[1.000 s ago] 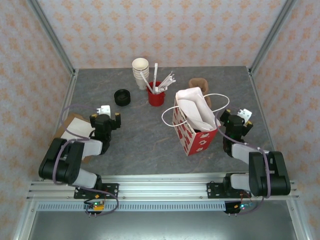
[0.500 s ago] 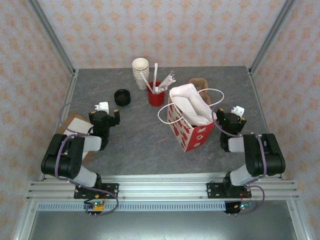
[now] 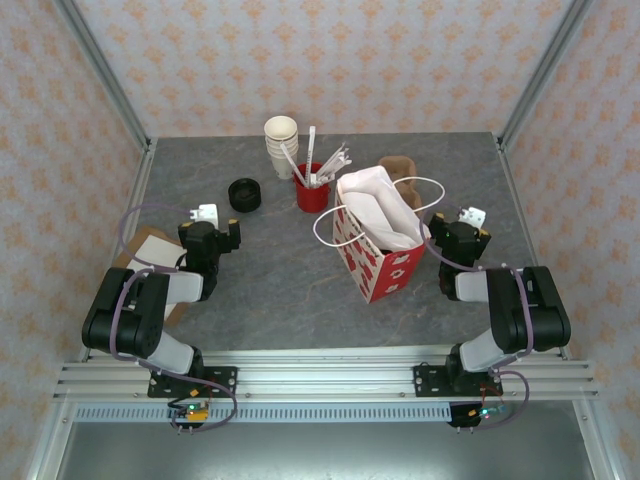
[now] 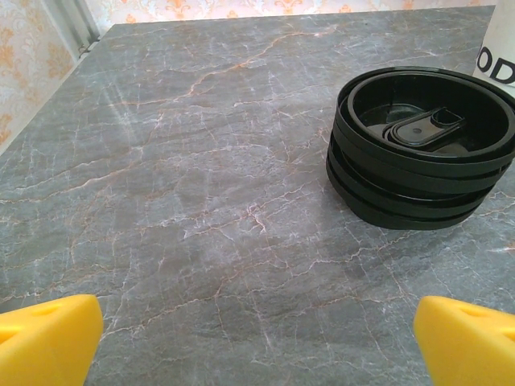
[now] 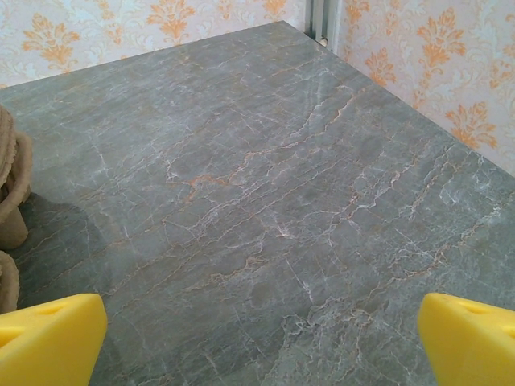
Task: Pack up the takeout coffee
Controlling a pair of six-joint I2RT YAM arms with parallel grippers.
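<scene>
**Top external check: bag standing, both grippers empty, coffee can't be placed**

Top external view has the red-and-white paper bag [image 3: 385, 265] standing upright right of centre on the grey marble table [image 3: 280, 280]. White paper [image 3: 380, 205] pokes out of its mouth and its loop handles flop out to both sides. The inside of the bag is hidden, so it's impossible to tell where the takeout coffee is.

Behind the bag sits a brown ridged thing [image 3: 400, 167]. It also peeks in at the left edge of the right wrist view.

Further left along the back are a red cup [image 3: 312, 193] stuffed with white sticks and a stack of cream cups [image 3: 281, 140] just behind it. A stack of black lids [image 3: 244, 194] sits well apart from the bag.

The left gripper [image 4: 257, 338] hovers low over bare table. Its yellow fingertips [image 4: 44, 338] are spread wide to the frame corners with nothing between them, and the lids are ahead and to the right.

The right gripper [image 5: 257, 338] is the same deal, fingers far apart over empty marble. From above, it's just beside the bag's right side.
</scene>
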